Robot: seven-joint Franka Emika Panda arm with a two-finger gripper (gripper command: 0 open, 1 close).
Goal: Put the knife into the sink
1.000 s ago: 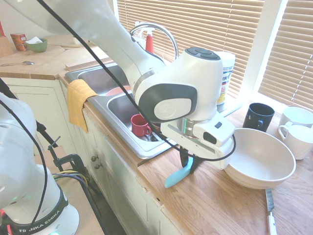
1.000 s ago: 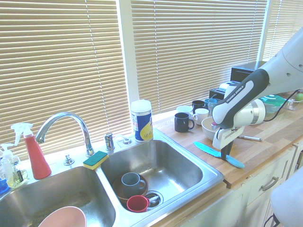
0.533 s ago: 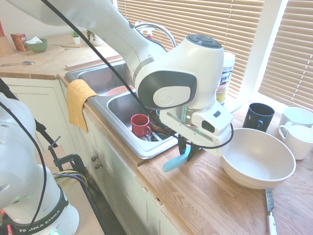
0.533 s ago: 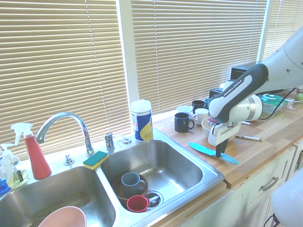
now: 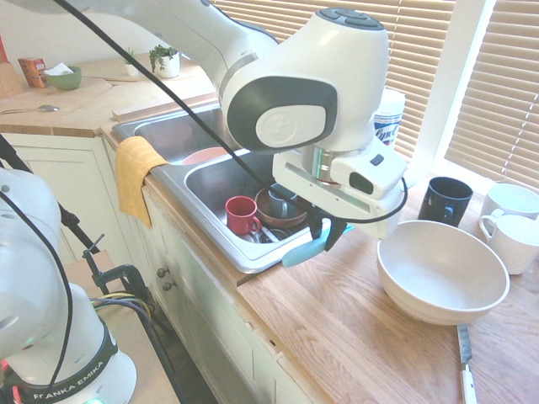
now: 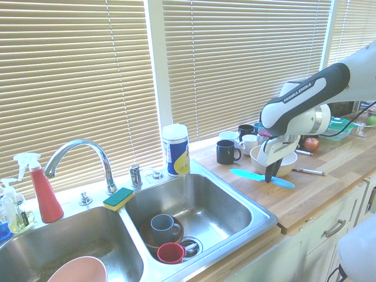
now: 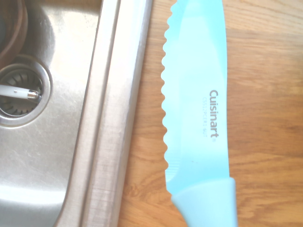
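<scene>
The gripper points straight down and is clamped on the knife, a light-blue plastic blade with a serrated edge, holding it roughly level in the air above the wooden countertop, clear of the wood. The knife hangs just beside the steel rim of the sink, not over the basin; in the wrist view its toothed edge faces the rim and the drain shows beyond. Inside that basin sit a red mug, a brown bowl with a grey-blue mug in it, and some cutlery near the drain. The other basin holds a pink bowl. Behind the sink stand the curved chrome faucet, a yellow-and-green sponge, a red spray bottle and a white canister of wipes. A yellow cloth is draped over the front edge by the far basin. On the counter just beyond the gripper rests a large cream bowl, with a dark mug and white mugs behind it by the window. A dark-bladed knife with a white handle lies on the wood near the front edge, well apart from the gripper.
</scene>
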